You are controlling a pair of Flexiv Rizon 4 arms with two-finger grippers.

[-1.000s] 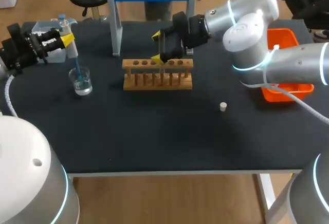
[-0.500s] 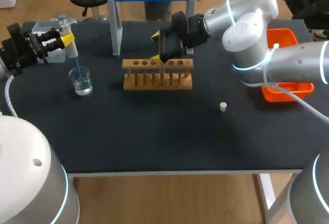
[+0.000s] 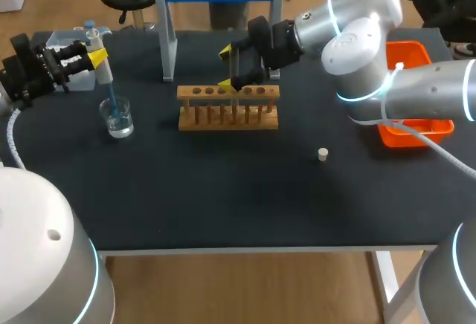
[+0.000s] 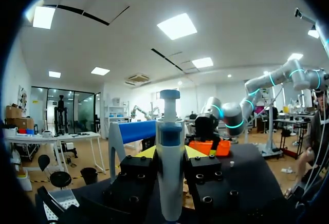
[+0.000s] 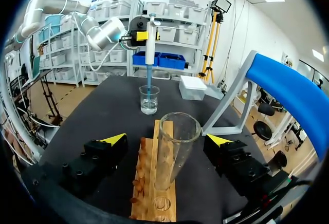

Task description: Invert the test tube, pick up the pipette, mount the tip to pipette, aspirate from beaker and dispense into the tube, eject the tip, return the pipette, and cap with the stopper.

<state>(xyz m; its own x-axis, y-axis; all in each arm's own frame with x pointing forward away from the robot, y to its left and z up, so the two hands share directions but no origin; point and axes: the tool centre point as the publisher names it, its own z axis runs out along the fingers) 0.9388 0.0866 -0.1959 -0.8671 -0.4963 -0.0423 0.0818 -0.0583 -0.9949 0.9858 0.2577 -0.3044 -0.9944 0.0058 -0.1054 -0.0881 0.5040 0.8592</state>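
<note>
Aspiration step, by my read. Head view: pipette (image 3: pixel 97 50) has its tip (image 3: pixel 111 95) down in beaker (image 3: pixel 117 118), well left of rack (image 3: pixel 227 108); stopper (image 3: pixel 323 154) lies loose right of rack. Left wrist view: left gripper (image 4: pixel 169 154) clamps pipette body. Right wrist view: right gripper (image 5: pixel 165 140) jaws wide, flanking tube (image 5: pixel 172 152) upright in rack, not touching. Next move probably needs tip lifted clear, carried over to tube mouth at rack, dispensed.

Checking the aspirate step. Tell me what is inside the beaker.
The beaker holds clear liquid, and the blue tip of the pipette dips into it. Whether the tip's end touches the bottom cannot be seen through the liquid.
</note>
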